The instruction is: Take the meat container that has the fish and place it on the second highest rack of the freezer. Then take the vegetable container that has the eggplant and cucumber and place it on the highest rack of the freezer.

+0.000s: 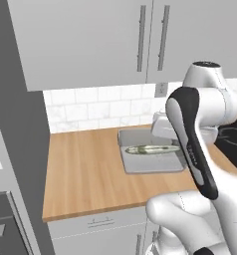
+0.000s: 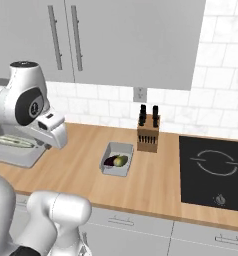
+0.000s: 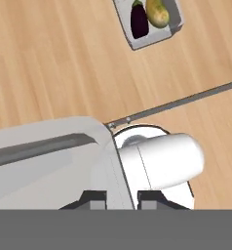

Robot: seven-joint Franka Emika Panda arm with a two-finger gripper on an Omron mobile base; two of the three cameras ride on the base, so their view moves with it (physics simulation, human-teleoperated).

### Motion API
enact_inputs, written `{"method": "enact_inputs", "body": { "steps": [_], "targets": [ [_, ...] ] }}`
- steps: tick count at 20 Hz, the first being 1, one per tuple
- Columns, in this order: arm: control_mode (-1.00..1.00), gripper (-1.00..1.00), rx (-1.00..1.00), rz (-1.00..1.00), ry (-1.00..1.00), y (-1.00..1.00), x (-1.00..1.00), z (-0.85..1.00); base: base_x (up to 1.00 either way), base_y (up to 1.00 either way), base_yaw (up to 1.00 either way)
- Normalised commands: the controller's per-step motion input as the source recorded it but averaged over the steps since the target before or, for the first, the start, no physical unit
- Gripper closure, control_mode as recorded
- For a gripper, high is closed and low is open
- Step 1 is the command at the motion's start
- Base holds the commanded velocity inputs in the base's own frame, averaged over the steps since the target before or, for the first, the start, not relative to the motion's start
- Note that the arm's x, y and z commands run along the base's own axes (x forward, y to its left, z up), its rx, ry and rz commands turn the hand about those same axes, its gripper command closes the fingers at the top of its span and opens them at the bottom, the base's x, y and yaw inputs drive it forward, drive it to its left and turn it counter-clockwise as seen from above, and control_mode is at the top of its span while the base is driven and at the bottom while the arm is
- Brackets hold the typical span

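Note:
The meat container [image 1: 151,163] is a flat grey tray held above the wooden counter, with the slender silvery-green fish [image 1: 151,149] lying inside it. My gripper [image 3: 122,201] hangs over the tray's right end, its two fingertips [image 3: 96,201] standing on either side of the tray's rim [image 3: 115,166], shut on it. In the right base view the same meat container [image 2: 18,156] is at the left edge under my hand. The vegetable container [image 2: 117,167] sits further right, holding the dark eggplant [image 2: 110,161] and the yellowish cucumber [image 2: 121,160]. The freezer is out of view.
A knife block [image 2: 148,133] stands behind the vegetable container, and a black cooktop [image 2: 213,170] fills the counter's right end. Upper cabinets [image 1: 90,40] hang above. A tall grey panel [image 1: 18,139] bounds the counter's left end. Bare wooden counter [image 1: 80,174] lies left of the tray.

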Motion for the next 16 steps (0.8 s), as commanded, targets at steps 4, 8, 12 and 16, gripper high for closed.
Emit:
{"method": "enact_inputs", "body": {
  "steps": [4,8,12,16],
  "targets": [
    [-1.0,1.0,0.0,-0.03,0.04,0.0,-0.39,0.14,0.0,0.0,0.0],
    [-1.0,1.0,0.0,0.0,0.04,-0.03,-0.56,0.24,0.0,0.0,0.0],
    [-1.0,1.0,0.0,0.0,0.11,-0.09,-0.43,0.21,0.0,0.0,0.0],
    [-1.0,1.0,0.0,-0.01,0.08,0.0,-0.56,0.02,0.0,0.0,0.0]
  ]
}}
